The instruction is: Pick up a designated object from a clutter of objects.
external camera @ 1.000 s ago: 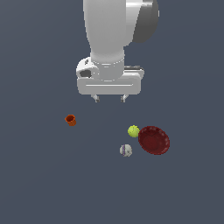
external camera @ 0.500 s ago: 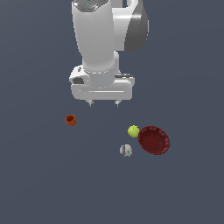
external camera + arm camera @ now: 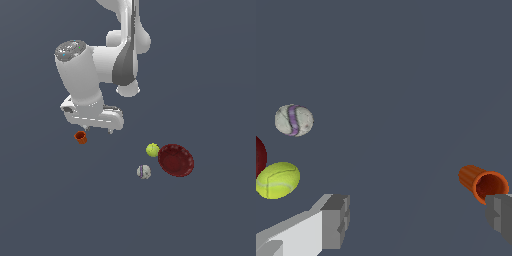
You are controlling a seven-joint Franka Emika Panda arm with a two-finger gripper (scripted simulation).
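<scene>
The small orange-red cup (image 3: pixel 80 137) stands apart from the other objects, at the exterior view's left. My gripper (image 3: pixel 98 130) hangs just above it and a little toward the exterior view's right. It is open, with nothing between its fingers. In the wrist view the cup (image 3: pixel 483 183) shows its hollow mouth close beside one grey fingertip (image 3: pixel 501 216), while the other fingertip (image 3: pixel 336 220) is far from it. The cup sits outside the gap at my gripper (image 3: pixel 418 220).
A yellow-green tennis ball (image 3: pixel 152 149) touches or nearly touches the larger dark red bowl (image 3: pixel 176 160) at the exterior view's right. A white ball with purple marks (image 3: pixel 144 172) lies just in front of them. The wrist view shows the same balls (image 3: pixel 294 120) (image 3: pixel 277 180).
The arm has swung toward the exterior view's left and dropped lower, bringing the open gripper close over the cup. The objects have not moved.
</scene>
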